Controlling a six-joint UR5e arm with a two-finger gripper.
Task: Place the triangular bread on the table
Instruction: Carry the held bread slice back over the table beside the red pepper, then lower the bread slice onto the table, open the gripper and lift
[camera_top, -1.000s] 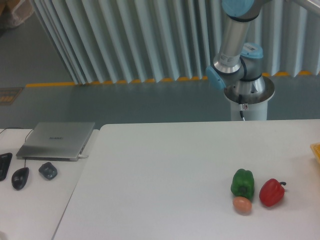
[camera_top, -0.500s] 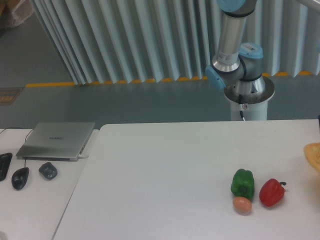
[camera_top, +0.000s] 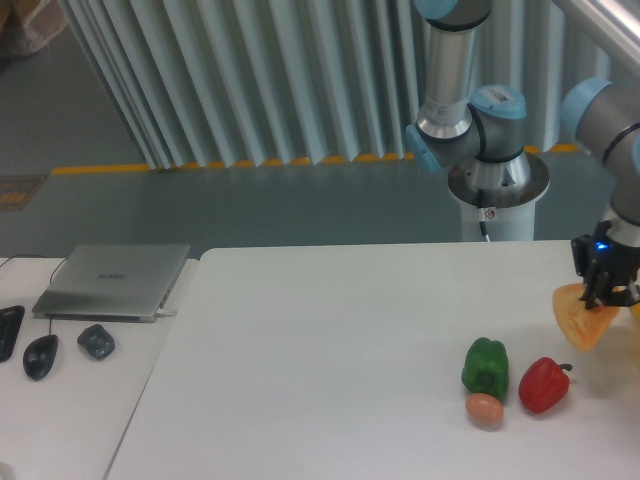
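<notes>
Pale ribbed curtains (camera_top: 250, 80) hang behind a grey floor (camera_top: 250, 210) edged by a yellow stripe (camera_top: 100, 168).

The white table (camera_top: 330, 340) carries three items grouped toward its right side. A green pepper (camera_top: 485, 366) stands with a red pepper (camera_top: 543, 385) just right of it and a small orange-brown ball (camera_top: 484, 410) touching its front.

Looks like a robotics lab: a pedestal-mounted arm (camera_top: 470, 110) is set behind a white table (camera_top: 330, 340), ribbed wall panels (camera_top: 250, 80) and floor tape (camera_top: 110, 168) are seen, plus a laptop (camera_top: 115, 280) desk.
</notes>
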